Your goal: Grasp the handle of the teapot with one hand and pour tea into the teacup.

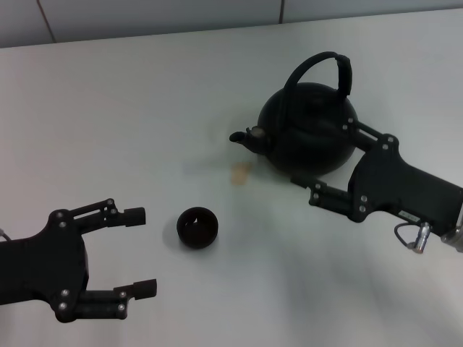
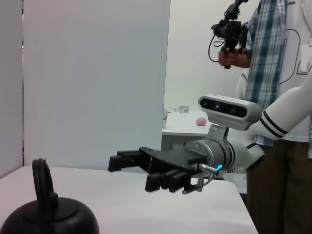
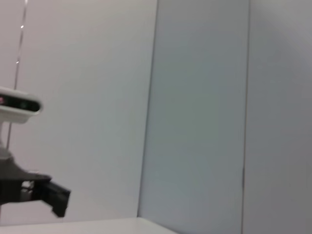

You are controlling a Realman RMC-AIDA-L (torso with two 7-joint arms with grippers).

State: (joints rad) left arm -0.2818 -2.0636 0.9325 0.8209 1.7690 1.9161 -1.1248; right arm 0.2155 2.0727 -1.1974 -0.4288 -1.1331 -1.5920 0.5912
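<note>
1. Two grippers share the white table [image 1: 130, 130]. At the far left of the head view, the left gripper [image 1: 139, 251] hovers well above the table with its jaws spread wide and nothing between them.
2. Just beside it, toward the middle, the teacup [image 1: 197, 226] stands upright, mouth up. Its inside looks dark; whether it holds tea I cannot tell.
3. Further right and farther back, well apart from the cup, the teapot [image 1: 307, 130] rests upright on the table. Its spout [image 1: 242, 136] points left, roughly toward the cup's side of the table, so its long axis runs spout-to-back across the table. The arched handle [image 1: 340, 72] stands up over the lid.
4. At the right, the right gripper [image 1: 318, 163] is open wide in the air beside the pot, higher than its belly. It grips nothing, and the handle is free.
5. This fits either an approach to the handle or a release after pouring; the pictures do not settle which. The fingers are already about as high as the arch, not level with the belly.
</note>
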